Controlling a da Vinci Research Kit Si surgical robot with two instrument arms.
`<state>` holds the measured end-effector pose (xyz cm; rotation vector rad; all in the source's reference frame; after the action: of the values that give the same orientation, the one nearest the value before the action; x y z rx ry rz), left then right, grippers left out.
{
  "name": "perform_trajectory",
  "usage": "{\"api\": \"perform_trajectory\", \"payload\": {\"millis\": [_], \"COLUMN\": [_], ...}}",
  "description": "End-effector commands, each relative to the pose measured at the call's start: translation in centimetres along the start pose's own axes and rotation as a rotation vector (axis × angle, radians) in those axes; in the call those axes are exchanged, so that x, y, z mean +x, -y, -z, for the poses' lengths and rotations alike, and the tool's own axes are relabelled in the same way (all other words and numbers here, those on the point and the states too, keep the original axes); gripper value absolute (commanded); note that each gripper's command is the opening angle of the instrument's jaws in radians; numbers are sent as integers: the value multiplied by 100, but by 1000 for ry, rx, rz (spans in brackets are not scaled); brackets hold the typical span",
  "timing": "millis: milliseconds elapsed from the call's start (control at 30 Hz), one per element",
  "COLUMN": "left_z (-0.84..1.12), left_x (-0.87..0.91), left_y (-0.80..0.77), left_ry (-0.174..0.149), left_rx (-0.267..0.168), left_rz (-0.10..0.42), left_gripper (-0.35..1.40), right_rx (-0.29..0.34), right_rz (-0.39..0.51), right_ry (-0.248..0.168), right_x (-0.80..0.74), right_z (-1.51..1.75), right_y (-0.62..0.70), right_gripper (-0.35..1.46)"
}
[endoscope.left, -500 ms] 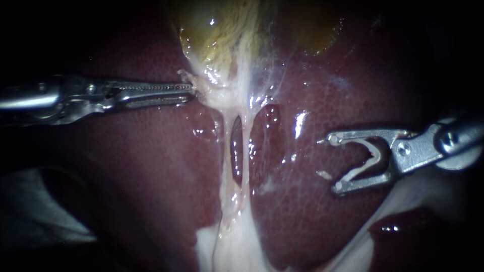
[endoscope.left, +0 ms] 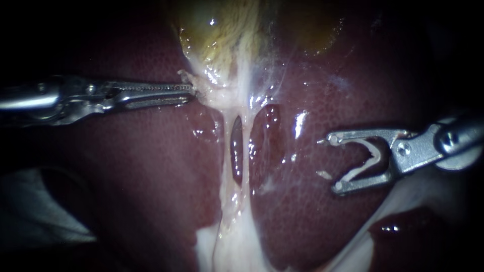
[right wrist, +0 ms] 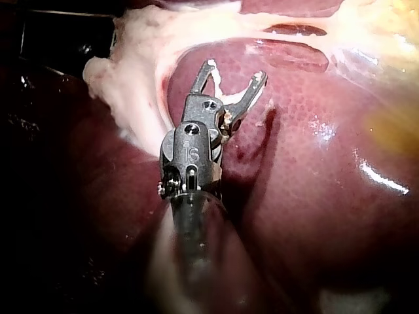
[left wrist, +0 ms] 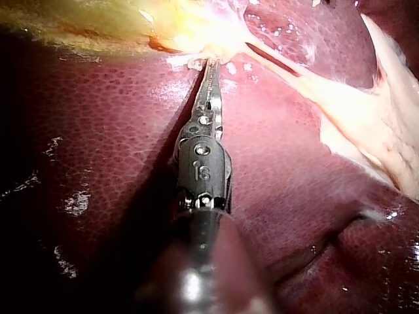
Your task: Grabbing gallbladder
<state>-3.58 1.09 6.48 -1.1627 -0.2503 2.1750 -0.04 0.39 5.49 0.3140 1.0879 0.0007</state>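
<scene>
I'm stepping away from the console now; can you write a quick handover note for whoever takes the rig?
Left instrument: jaws shut on the pale lower edge of the gallbladder.
Right instrument: jaws open, holding an open white clip, over the liver and well apart from the gallbladder.
Done: the left side's grab looks made, though only a small bite at the jaw tips.
Left to do: check that the hold is firm. The right is free to help.

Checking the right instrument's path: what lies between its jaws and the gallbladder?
Only glistening liver and thin pale film before the gallbladder, per the endoscope view.
</scene>
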Motion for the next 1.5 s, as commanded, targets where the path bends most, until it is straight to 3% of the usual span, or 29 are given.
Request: {"api": "perform_trajectory", "payload": {"millis": [33,367,433,467,533,733,1033,1500], "left_z": [0,0,-1,-1,-1,-2,-3,-4], "left_x": [0,1,1,1,2,4,6,6], "left_y": [0,-1,-1,-2,-3,-6,-9,-10], "left_ry": [0,-6,-15,-18,-21,-21,-21,-21], "left_rx": [0,1,-1,-5,-10,-15,-14,-14], "left_rz": [0,1,2,2,2,3,3,3], "left_gripper": [-35,-35,5,15,34,67,83,84], "right_rx": [0,0,0,0,0,0,0,0], "right_rz": [0,0,0,0,0,0,0,0], "right_ry": [0,0,0,0,0,0,0,0], "right_x": [0,0,0,0,0,0,0,0], "right_z": [0,0,0,0,0,0,0,0], "right_y": [0,0,0,0,0,0,0,1], "right_gripper": [49,49,49,49,49,49,49,50]}}
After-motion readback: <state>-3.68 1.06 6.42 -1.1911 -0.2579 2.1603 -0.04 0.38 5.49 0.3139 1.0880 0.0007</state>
